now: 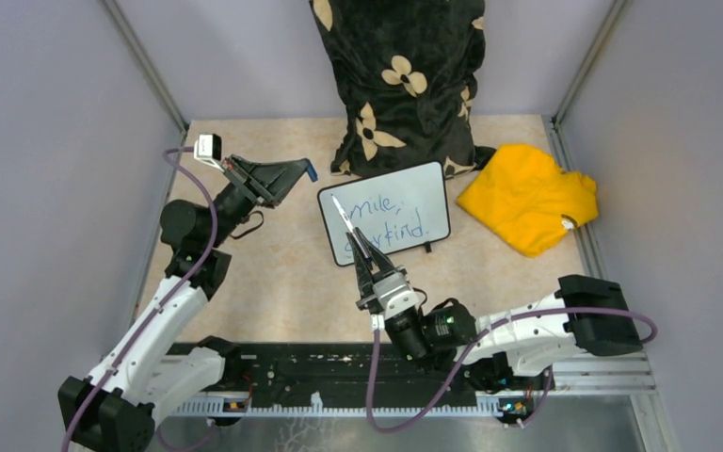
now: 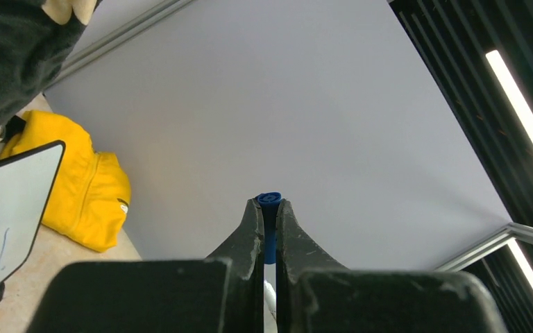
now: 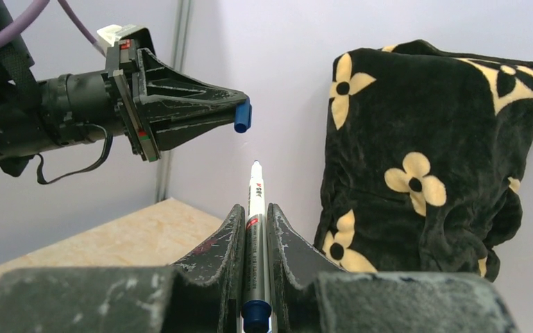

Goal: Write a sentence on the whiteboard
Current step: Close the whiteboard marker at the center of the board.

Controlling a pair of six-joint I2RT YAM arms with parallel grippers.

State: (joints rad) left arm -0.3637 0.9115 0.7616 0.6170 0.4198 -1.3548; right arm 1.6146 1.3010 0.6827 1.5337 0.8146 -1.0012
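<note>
Top external: left tool [image 1: 303,169] clamps blue cap [image 1: 312,172]; right tool [image 1: 357,242] clamps marker [image 1: 342,215] near whiteboard [image 1: 425,193].

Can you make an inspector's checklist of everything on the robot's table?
Surface: beige speckled tabletop, no spills seen.
Job's things: whiteboard at mid-table with a blue sentence in two lines; uncapped marker; blue cap.
Clutter: yellow cloth to the right of the board; black flowered fabric behind it.
Grippers: left gripper shut on the blue cap, held in the air; right gripper shut on the marker, tip over the board's left part.
Cables: purple cables loop along both arms, clear of the board.
Surroundings: plain grey walls on three sides.
</note>
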